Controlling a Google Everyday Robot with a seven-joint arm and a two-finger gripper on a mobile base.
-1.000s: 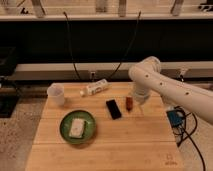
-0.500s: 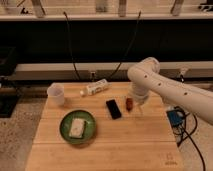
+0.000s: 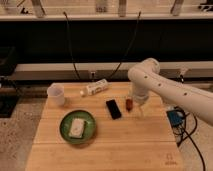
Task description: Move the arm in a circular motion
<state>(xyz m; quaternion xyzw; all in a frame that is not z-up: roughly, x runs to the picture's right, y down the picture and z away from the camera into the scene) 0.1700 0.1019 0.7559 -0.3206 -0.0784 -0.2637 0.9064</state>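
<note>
In the camera view, the arm [image 3: 167, 89] reaches in from the right, its bulbous elbow above the back of the desk [image 3: 125, 147]. The end effector [image 3: 138, 104] hangs just beside a small brown object [image 3: 129, 103], near the black phone [image 3: 113, 108]. Compared with a second ago, elbow and wrist sit in nearly the same place, with no sideways shift to suggest the circular sweep is under way. How far open the end effector is, or whether it holds anything, I cannot tell.

Glossy white arm [image 3: 167, 89], hand [image 3: 139, 105] over matt wooden table [image 3: 130, 145]
</note>
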